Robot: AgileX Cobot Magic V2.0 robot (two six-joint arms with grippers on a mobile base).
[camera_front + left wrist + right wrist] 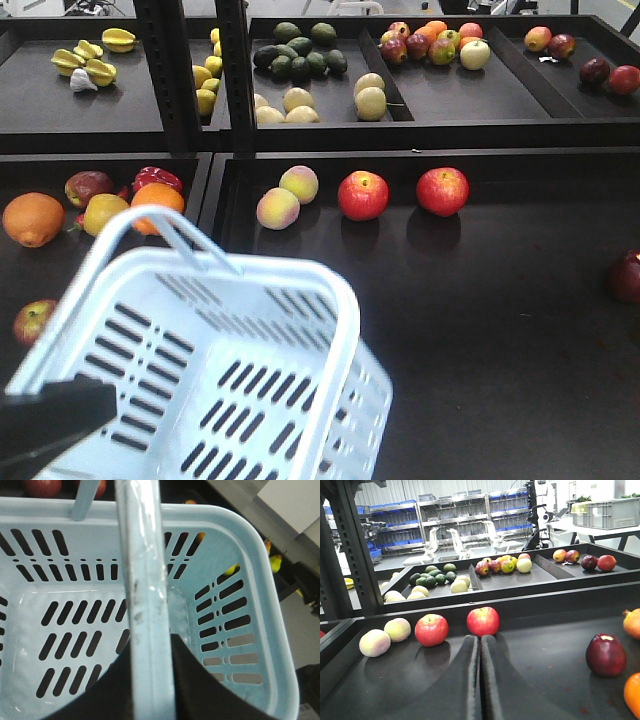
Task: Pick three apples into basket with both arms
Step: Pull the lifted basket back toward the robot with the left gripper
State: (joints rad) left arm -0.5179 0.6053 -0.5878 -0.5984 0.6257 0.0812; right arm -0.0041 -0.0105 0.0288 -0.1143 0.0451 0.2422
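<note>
The pale blue basket hangs tilted at the lower left, above the tray's front. My left gripper is shut on the basket's handle, with a black finger on each side of the bar; the basket has nothing in it. Two red apples lie at the back of the middle tray, and a darker red apple sits at the right edge. My right gripper is shut on nothing, low over the tray, pointing at the right one of the two apples at the back. The dark apple lies to its right.
Two pale peaches lie left of the red apples. The left bin holds oranges, a red pepper and more fruit. A raised black divider separates the bins. An upper shelf carries avocados, pears and mixed fruit.
</note>
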